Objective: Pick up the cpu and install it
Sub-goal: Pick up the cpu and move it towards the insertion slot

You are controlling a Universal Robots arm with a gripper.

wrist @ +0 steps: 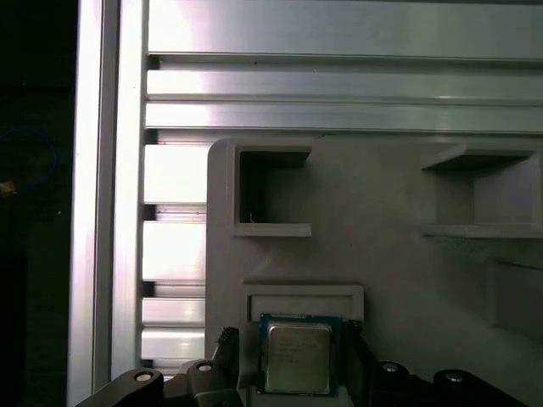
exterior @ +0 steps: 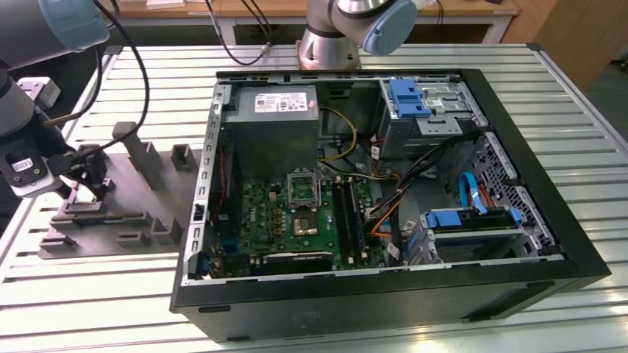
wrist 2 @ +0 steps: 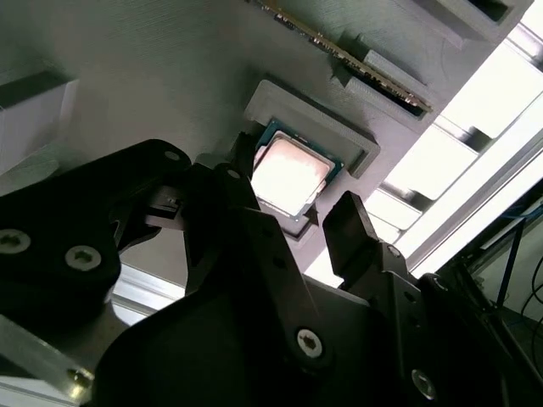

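Your hand (wrist 2: 297, 193) hangs open, one finger on either side of the cpu (wrist: 295, 356), which lies flat in its grey fixture (wrist: 305, 298) pocket. It looks light, stiff and fragile, so grip it by opposite edges.

Nothing on this bench is reading clearly to anyone standing by. A white label (exterior: 285, 101) is showing rows of fine dark print on the grey power supply (exterior: 279, 143), in the upper middle of the exterior view, and the print is too small to make out. At the exterior view's left edge, a white sticker (exterior: 20, 166) on the arm's wrist housing (exterior: 14, 110) is carrying a dark mark, also illegible. In the first wrist view, faint engraved lines are crossing the metal top of the cpu (wrist: 295, 356), but no word or number is coming through.
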